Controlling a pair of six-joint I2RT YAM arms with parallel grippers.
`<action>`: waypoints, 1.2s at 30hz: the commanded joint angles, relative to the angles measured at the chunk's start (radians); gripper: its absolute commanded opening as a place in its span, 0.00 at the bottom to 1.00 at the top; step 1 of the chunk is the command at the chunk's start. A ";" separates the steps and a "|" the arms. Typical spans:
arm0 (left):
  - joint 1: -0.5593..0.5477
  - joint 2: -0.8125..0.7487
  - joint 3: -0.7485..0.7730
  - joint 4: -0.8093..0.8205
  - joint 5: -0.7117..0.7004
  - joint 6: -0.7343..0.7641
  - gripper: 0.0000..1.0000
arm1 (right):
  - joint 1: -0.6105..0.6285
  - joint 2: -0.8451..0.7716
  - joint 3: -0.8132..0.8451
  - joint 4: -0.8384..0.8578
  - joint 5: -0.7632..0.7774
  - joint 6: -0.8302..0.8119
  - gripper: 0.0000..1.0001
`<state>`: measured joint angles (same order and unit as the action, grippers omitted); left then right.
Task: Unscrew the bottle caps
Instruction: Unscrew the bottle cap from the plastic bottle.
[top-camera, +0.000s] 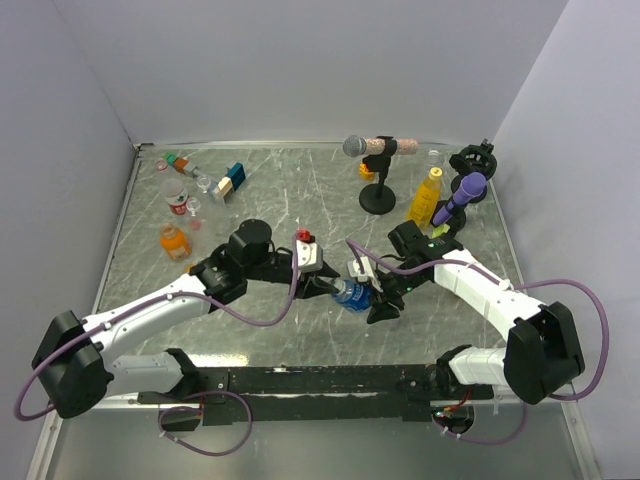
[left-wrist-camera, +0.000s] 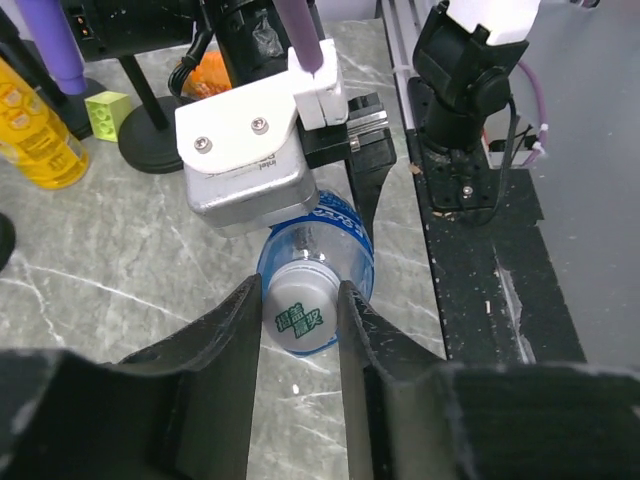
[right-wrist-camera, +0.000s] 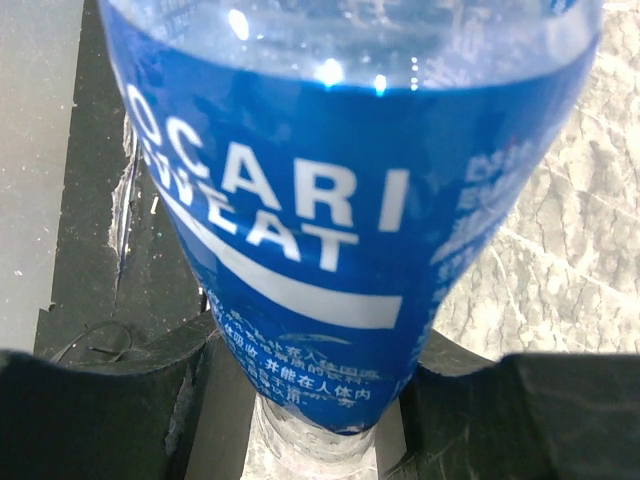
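**Both end effectors on one bottle**

The left end effector (left-wrist-camera: 297, 296) is closing on the white cap (left-wrist-camera: 300, 320), which sits squarely between its fingers. The right end effector (right-wrist-camera: 312, 400) grips the blue-labelled bottle (right-wrist-camera: 320, 200) around its body.

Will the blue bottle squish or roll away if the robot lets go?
Probably a little squishy: the blue bottle looks like thin clear plastic, so a hard squeeze may dent it. Its round body would likely roll if laid down sideways. The glossy label may be slippery for the right fingers.
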<state>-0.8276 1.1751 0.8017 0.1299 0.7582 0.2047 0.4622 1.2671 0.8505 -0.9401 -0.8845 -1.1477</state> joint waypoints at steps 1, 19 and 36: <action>0.004 0.017 0.051 -0.015 0.047 -0.010 0.33 | 0.006 0.003 0.022 -0.003 -0.042 -0.032 0.30; 0.004 -0.011 0.021 -0.026 0.032 -0.030 0.44 | 0.006 0.006 0.024 -0.003 -0.042 -0.030 0.30; 0.004 0.012 0.022 -0.052 0.032 -0.028 0.27 | 0.006 0.012 0.024 -0.003 -0.041 -0.030 0.30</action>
<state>-0.8242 1.1774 0.8120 0.0845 0.7628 0.1780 0.4625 1.2770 0.8505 -0.9516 -0.8841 -1.1507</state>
